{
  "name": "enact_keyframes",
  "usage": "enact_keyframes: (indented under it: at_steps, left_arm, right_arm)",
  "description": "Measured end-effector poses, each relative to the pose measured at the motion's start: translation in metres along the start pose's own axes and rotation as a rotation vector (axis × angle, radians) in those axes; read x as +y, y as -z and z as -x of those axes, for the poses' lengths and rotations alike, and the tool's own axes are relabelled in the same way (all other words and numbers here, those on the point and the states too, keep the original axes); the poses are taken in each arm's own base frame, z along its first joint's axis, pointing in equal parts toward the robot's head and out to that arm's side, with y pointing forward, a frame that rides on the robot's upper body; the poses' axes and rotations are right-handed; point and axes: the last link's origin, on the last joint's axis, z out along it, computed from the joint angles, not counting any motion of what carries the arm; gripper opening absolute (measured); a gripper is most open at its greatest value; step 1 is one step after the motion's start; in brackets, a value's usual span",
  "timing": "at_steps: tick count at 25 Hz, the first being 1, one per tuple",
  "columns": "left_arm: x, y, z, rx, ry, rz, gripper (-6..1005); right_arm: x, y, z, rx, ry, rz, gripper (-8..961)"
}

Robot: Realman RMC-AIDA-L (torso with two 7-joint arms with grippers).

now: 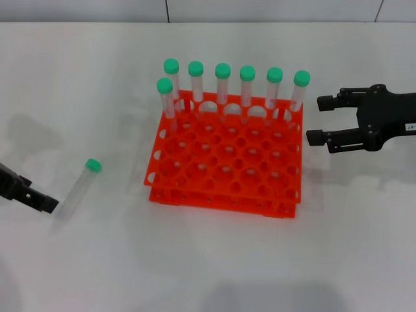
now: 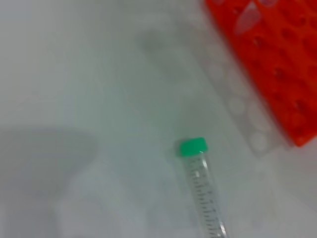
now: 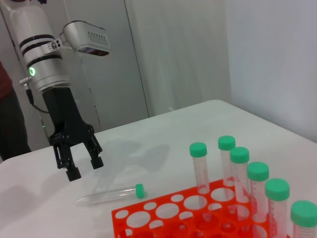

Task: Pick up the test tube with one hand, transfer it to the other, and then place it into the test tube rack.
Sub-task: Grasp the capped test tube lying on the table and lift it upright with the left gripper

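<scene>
The test tube (image 1: pixel 79 187), clear with a green cap, lies flat on the white table left of the orange-red test tube rack (image 1: pixel 224 195). It also shows in the left wrist view (image 2: pixel 204 193) and the right wrist view (image 3: pixel 110 194). My left gripper (image 1: pixel 39 198), on the green-ringed wrist, hovers just off the tube's bottom end. In the right wrist view this gripper (image 3: pixel 85 167) is open and empty, a little above the table. My right gripper (image 1: pixel 316 119), with the white sticker, is open and empty, right of the rack's back corner.
Several green-capped tubes (image 1: pixel 223 83) stand upright in the rack's back row, with one more (image 1: pixel 166 96) in the second row at the left. The rack's other holes are empty. White table (image 1: pixel 208 260) lies all around.
</scene>
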Motion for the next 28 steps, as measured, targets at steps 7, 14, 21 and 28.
enact_keyframes:
  at_steps: [7,14,21,28]
  left_arm:
    - [-0.004,-0.005,-0.003,0.01,0.053,-0.033,878]
    - [-0.001,-0.014,-0.01,0.0,0.049,-0.018,878]
    - [0.003,-0.019,-0.015,-0.035,0.031,-0.019,877]
    - [0.003,-0.019,-0.015,-0.078,0.052,-0.04,877]
  right_arm:
    - [0.0,0.0,0.0,-0.001,0.007,-0.001,785]
    - [-0.001,0.0,0.0,-0.001,0.007,-0.004,784]
    - [-0.001,0.0,0.0,0.0,0.005,-0.004,784]
    - [0.0,0.0,0.0,0.0,0.005,-0.004,785]
